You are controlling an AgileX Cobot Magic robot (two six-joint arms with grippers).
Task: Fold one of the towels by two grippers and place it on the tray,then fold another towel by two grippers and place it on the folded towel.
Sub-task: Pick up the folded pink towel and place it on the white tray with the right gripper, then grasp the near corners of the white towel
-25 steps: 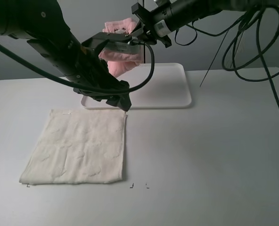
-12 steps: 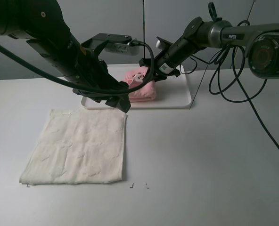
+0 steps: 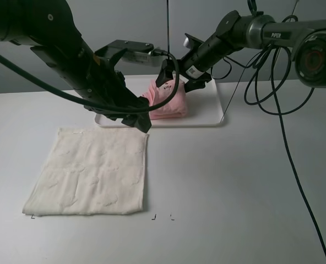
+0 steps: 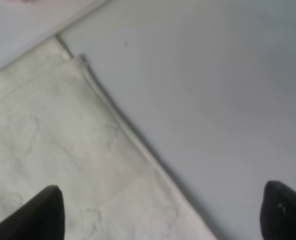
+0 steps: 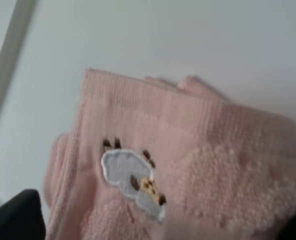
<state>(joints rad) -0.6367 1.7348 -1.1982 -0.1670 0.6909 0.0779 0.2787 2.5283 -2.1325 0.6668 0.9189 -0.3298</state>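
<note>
Soft, even overhead light, faint shadows, blurry close wrist views

A black robot arm hides the left end of the white flat plastic tray and part of the pale pink terry towel. The left wrist view cuts off the cream terry towel and the black fingers.

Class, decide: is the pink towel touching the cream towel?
Apart. The exterior high view shows the pink towel lying in the tray and the cream towel flat on the table in front of it, with the tray's rim between them.
</note>
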